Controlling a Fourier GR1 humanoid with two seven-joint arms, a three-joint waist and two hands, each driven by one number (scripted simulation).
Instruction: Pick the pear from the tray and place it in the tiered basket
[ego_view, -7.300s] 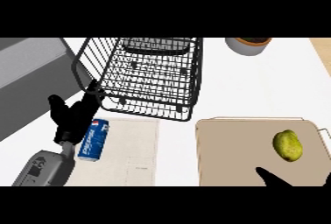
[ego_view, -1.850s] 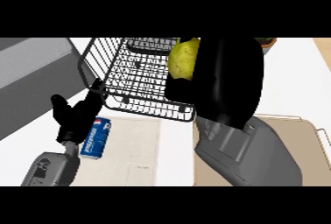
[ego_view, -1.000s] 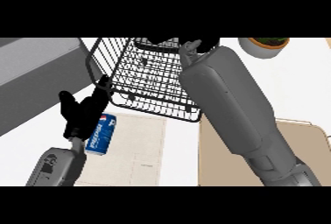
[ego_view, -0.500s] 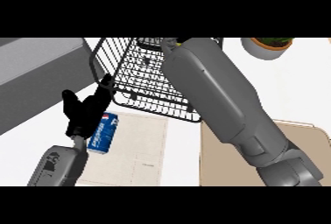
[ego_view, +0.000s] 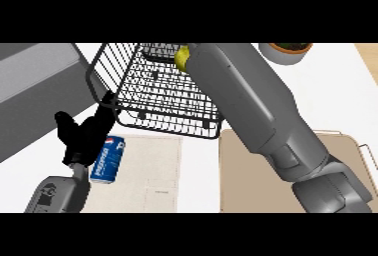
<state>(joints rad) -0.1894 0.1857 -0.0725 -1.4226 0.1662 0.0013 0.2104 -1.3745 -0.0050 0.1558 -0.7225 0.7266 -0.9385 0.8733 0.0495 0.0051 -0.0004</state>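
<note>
Right now we see our left hand (ego_view: 87, 135) near the worktop's left edge, fingers straight and relaxed, holding nothing, with its fingertips close to the near-left corner of the tiered basket (ego_view: 159, 90). Just beside it a blue soda can (ego_view: 108, 159) lies on a pale mat (ego_view: 148, 172).

The pear (ego_view: 181, 56) shows only as a yellow sliver at the far rim of the basket, tucked against our right forearm (ego_view: 251, 110), which runs up across the basket's right side. Our right hand itself is hidden past the forearm, so we cannot tell how its fingers stand or whether they hold the pear.

We judge the main risk to be a release too close to the far rim: the pear could roll off the wire edge and land behind the basket. Pulling back, our forearm could also catch the wires and shove the basket.

Further right, the tray (ego_view: 347, 145) sits at the near-right corner, and a potted plant stands at the far edge.
</note>
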